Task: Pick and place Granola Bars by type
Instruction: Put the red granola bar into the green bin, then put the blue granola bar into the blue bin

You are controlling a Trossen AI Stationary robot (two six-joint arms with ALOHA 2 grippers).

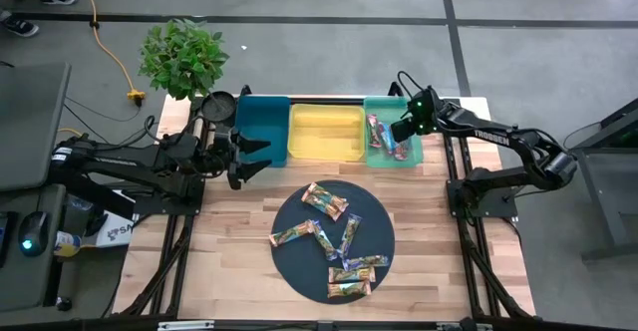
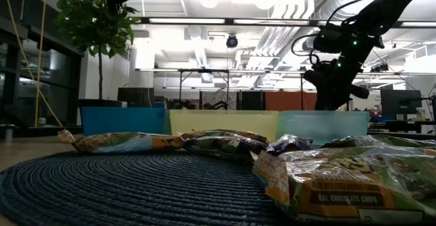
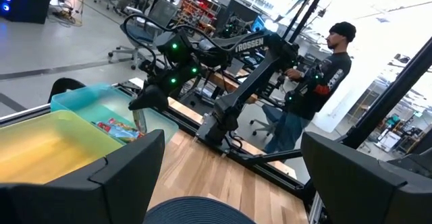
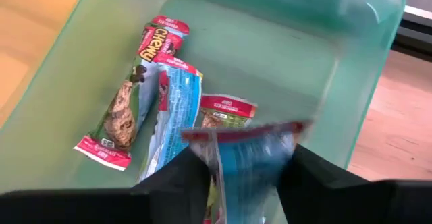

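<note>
Three bins sit in a row at top centre of high view: teal bin [image 1: 261, 124], yellow bin [image 1: 325, 133], green bin [image 1: 381, 108]. R gripper [image 4: 239, 173] hangs over green bin, fingers clamped on a red-and-blue granola bar [image 4: 246, 160]; three more red-edged bars [image 4: 145, 89] lie flat on bin floor beneath it. L gripper [image 1: 249, 158] waits just below teal bin, centre-left of frame, fingers spread, holding nothing. Remaining granola bars [image 1: 334, 239] lie scattered on round dark woven mat [image 1: 289, 261], lower centre. Person [image 3: 317, 96] stands beyond table, upper right of L wrist view.
</note>
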